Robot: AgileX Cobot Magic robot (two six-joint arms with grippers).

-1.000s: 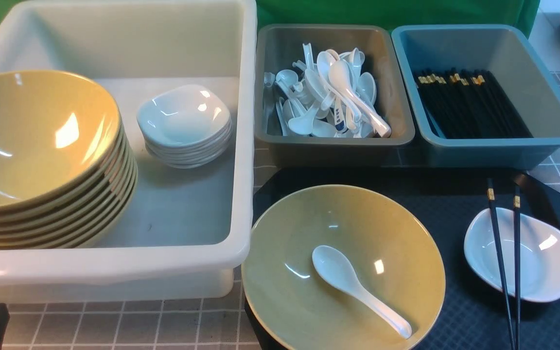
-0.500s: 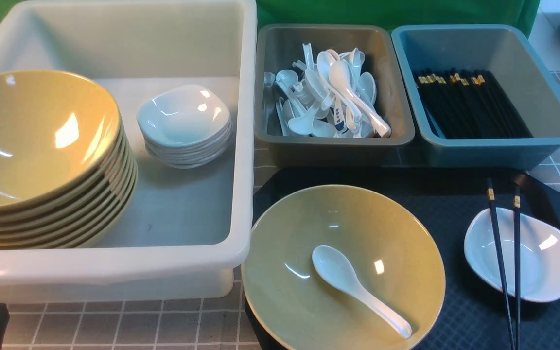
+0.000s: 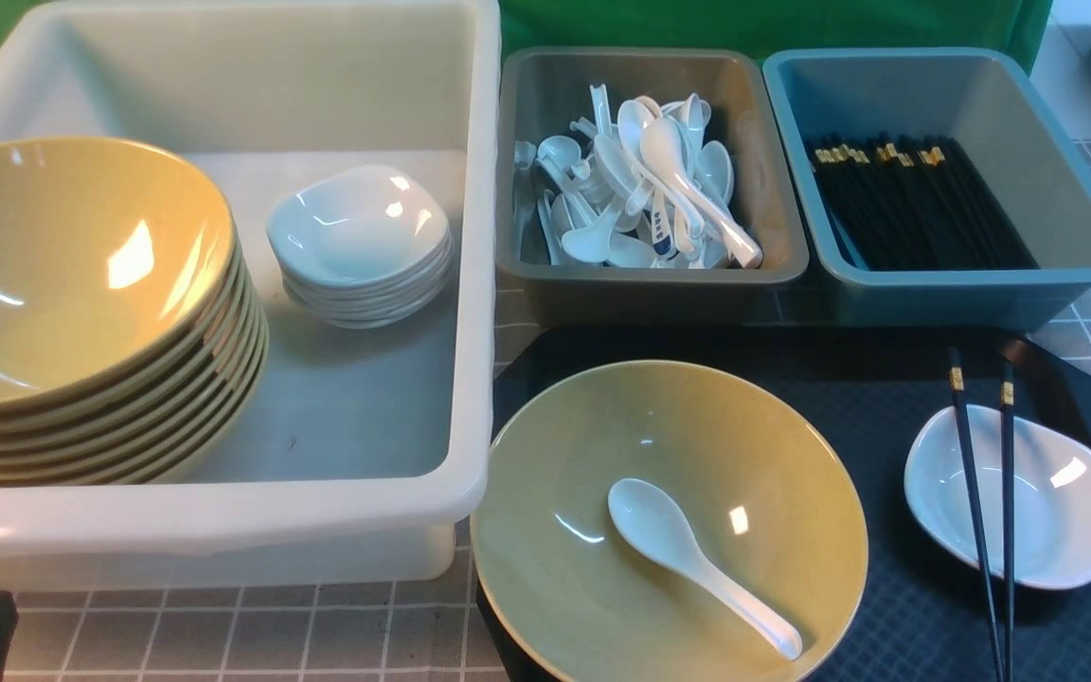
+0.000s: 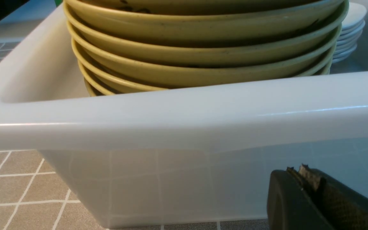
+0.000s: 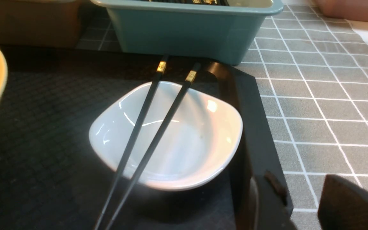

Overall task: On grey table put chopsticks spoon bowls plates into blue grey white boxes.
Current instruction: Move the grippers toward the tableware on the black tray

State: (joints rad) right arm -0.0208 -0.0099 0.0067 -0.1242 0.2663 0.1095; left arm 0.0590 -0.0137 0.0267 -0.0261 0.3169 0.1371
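**Both claws idle, one place setting on the tray**

Grey table (image 3: 318, 635), 3 boxes on it. The big white box (image 3: 479, 284) fills the left side. The grey box (image 3: 650, 289) and blue box (image 3: 934, 298) sit side by side along the far edge, grey in the middle, blue to the right.

Inside the white box: a bowl stack (image 3: 81, 284) against its left wall, w/ a plate stack (image 3: 356, 237) beside it, nearer the far-right corner. The grey box holds a spoon pile (image 3: 640, 180). The blue box holds a chopstick bundle (image 3: 915, 199).

A black tray (image 3: 886, 379) lies at the table's near edge, right of the white box and in front of the 2 smaller boxes.
- Loose bowl (image 3: 744, 445): at the tray's left end, w/ the spoon (image 3: 688, 554) lying in it, handle toward the near edge.
- Loose plate (image 3: 1062, 530): by the tray's right edge.
- Chopstick pair (image 3: 976, 493): resting across the loose plate, gold-band ends toward the blue box.

Left gripper (image 4: 299, 169): low at the table's near-left corner, just in front of the white box's near wall. Fingers pressed together, nothing in them.

Right gripper (image 5: 302, 195): just past the tray's right edge, near the loose plate. Fingers spread, only bare table between them.
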